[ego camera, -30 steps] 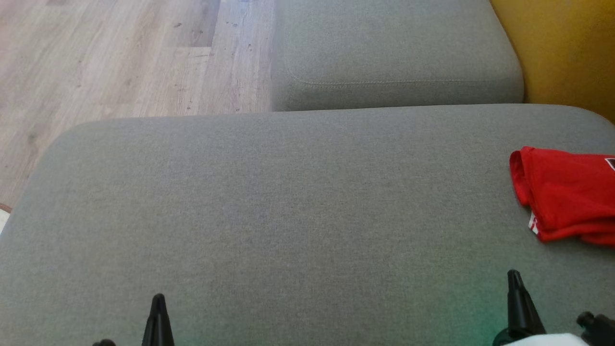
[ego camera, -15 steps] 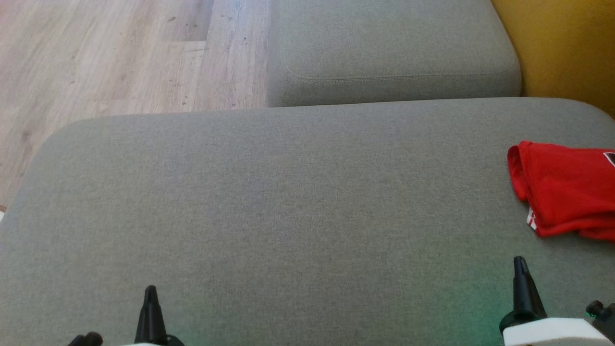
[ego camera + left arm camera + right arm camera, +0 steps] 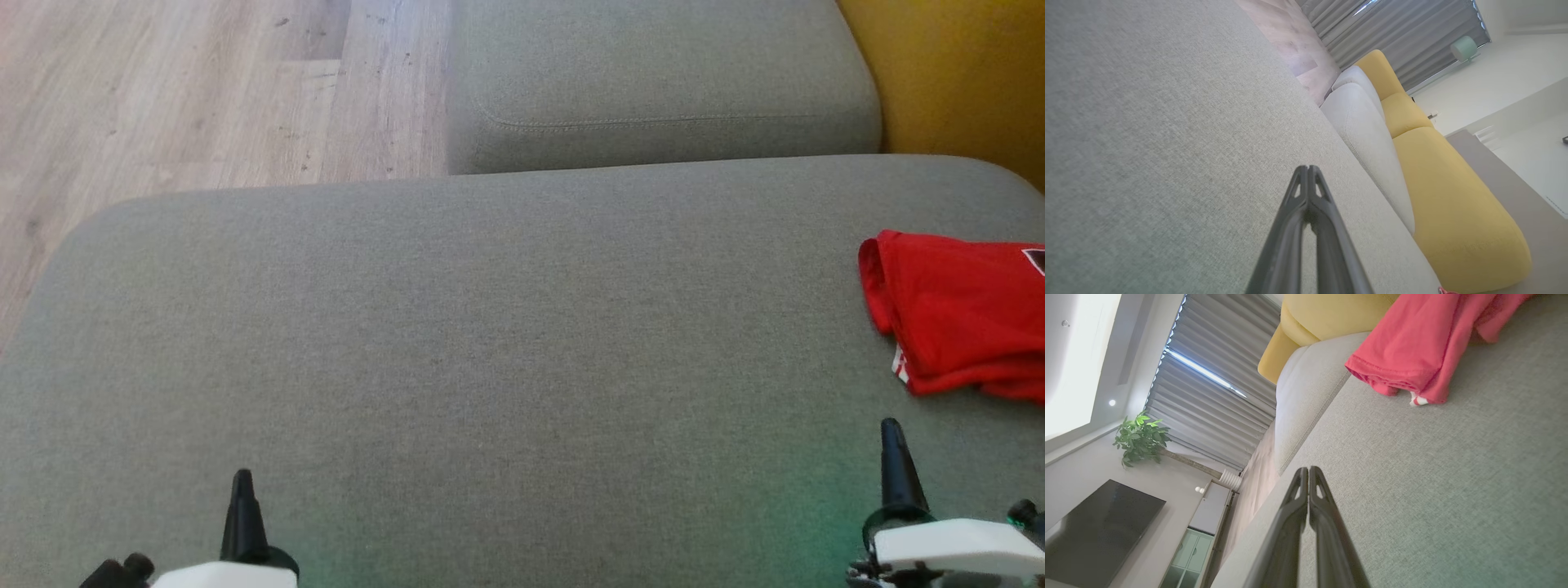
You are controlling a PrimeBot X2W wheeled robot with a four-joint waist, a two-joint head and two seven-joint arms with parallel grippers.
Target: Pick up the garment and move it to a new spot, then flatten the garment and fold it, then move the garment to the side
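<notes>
The garment is a red shirt, bunched up at the right edge of the grey sofa seat, partly cut off by the picture's edge. It lies crumpled in the right wrist view too, garment, above the fingers. My right gripper is shut with nothing in it, low at the right, a short way in front of the garment and apart from it. At the lower left my left gripper is shut and empty, far from the garment. Both wrist views show the fingertips pressed together, left gripper and right gripper.
A second grey cushion lies behind the seat, with a yellow cushion at the far right. Wooden floor runs along the left. The right wrist view takes in a television, a plant and curtains.
The head view has shifted, so the seat and garment sit slightly higher in the picture. Both grippers reach a little further up into view. The garment lies as before.
</notes>
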